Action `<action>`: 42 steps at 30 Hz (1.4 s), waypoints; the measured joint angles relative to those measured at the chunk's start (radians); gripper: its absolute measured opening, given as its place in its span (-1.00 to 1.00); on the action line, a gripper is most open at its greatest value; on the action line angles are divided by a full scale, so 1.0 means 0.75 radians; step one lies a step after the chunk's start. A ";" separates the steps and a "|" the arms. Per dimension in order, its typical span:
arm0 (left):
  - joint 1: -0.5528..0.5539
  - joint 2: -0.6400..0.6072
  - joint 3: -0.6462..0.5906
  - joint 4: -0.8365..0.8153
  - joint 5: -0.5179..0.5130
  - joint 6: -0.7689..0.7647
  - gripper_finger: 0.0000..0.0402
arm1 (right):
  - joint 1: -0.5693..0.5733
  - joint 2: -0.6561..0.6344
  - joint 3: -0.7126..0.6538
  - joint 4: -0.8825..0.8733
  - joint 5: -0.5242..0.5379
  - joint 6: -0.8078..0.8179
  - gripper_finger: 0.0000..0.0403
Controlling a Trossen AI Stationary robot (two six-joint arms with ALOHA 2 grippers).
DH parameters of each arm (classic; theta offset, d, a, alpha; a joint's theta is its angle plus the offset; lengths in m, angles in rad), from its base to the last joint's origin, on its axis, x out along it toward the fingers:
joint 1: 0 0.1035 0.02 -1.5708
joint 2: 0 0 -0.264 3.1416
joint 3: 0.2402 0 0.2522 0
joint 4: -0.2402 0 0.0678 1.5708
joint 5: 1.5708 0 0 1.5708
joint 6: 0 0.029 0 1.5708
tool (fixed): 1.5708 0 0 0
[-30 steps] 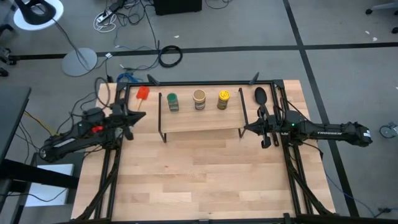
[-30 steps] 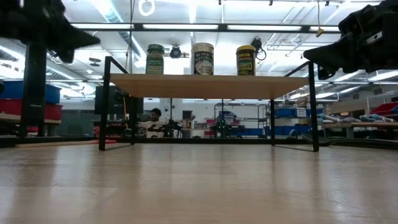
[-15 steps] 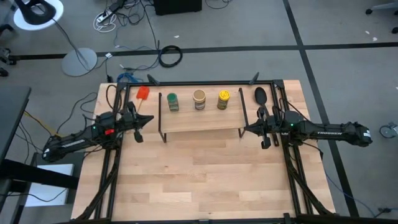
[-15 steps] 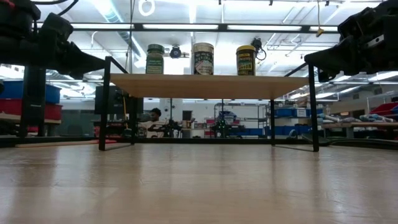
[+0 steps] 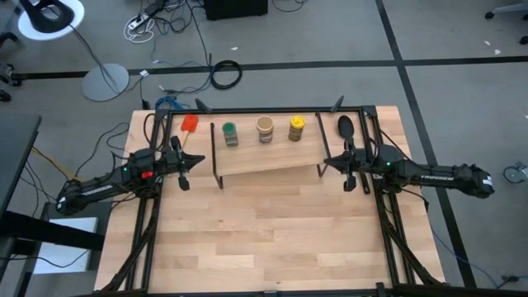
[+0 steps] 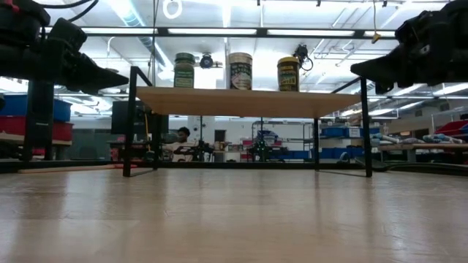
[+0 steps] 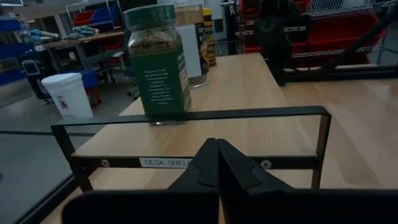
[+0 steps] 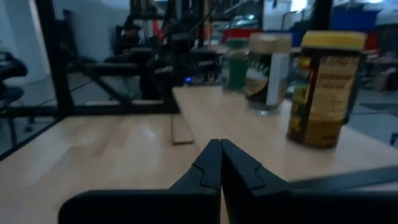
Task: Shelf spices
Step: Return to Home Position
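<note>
The shelf (image 5: pixel 264 158), a light-wood board on black wire legs, stands skewed on the table, its right end nearer the far edge. Three spice jars stand on it in a row: green-lidded (image 5: pixel 230 134), tan-lidded (image 5: pixel 266 129) and yellow-lidded (image 5: pixel 296 128). They also show in the low view, the green-lidded jar (image 6: pixel 184 70) at the left. My left gripper (image 5: pixel 191 159) is shut and hangs just left of the shelf's left wire end (image 7: pixel 186 115), apart from it. My right gripper (image 5: pixel 325 162) is shut at the shelf's right end. My right gripper, shut, comes level from the table's right and has its fingertips (image 8: pixel 211 152) at the shelf's right wire end (image 8: pixel 339 177). The fingers themselves hide the spot, so I cannot tell whether they touch. The shelf stands on its legs on the table.
A red-headed spatula (image 5: pixel 190 124) lies left of the shelf by the far edge, and a black spoon (image 5: pixel 346 128) lies right of it. A black frame bar (image 5: pixel 272 110) runs along the far edge. Bare tabletop (image 5: pixel 264 231) spreads toward the near edge.
My left gripper moved right and slightly nearer, up to the shelf's left end, then held still. My right gripper shifted toward the far edge, and the shelf's right end swung that way with it while its left end barely moved. The jars rode along upright.
</note>
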 joint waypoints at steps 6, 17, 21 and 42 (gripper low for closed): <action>0.000 0.000 0.000 -0.039 -0.001 -0.007 -1.00 | -0.012 0.000 -0.001 0.049 0.016 0.002 -1.00; -0.005 -0.001 -0.001 0.152 0.137 -0.079 -1.00 | 0.038 0.005 -0.001 0.043 -0.081 0.066 -1.00; -0.044 0.013 -0.001 0.127 0.162 -0.081 -1.00 | 0.042 0.005 -0.001 0.044 -0.050 0.053 -1.00; -0.124 0.072 -0.001 0.007 0.074 0.001 -1.00 | 0.029 0.005 -0.001 -0.049 -0.048 0.065 -0.98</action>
